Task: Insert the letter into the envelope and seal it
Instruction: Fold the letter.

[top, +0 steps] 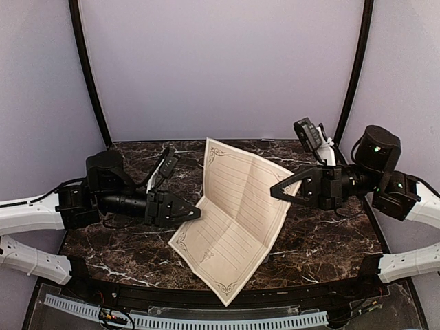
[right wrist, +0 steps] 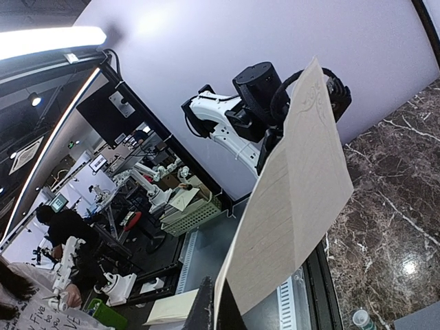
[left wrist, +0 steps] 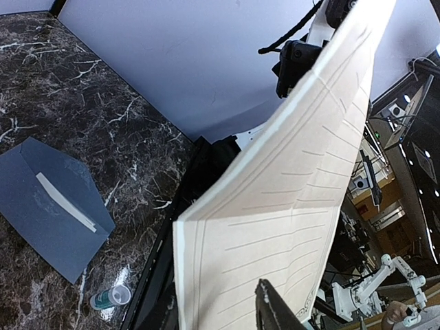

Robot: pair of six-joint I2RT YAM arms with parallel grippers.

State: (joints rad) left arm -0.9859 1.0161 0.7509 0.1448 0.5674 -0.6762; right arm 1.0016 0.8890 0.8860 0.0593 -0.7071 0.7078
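The letter (top: 237, 220) hangs creased and raised between the two arms; the right jaws are closed on its right edge, while the left jaws sit at its left edge near the fold, and I cannot tell whether they grip it. The risk, as I judge it: with one hold unsure the sheet may swing or slip, and it looks too large for the envelope (left wrist: 51, 206) unless folded tighter. The envelope lies flat on the surface (top: 330, 237), apart from the sheet, seen from the left wrist, and its edge also from the right wrist; slate-blue, pointed flap open, a pale strip across it.
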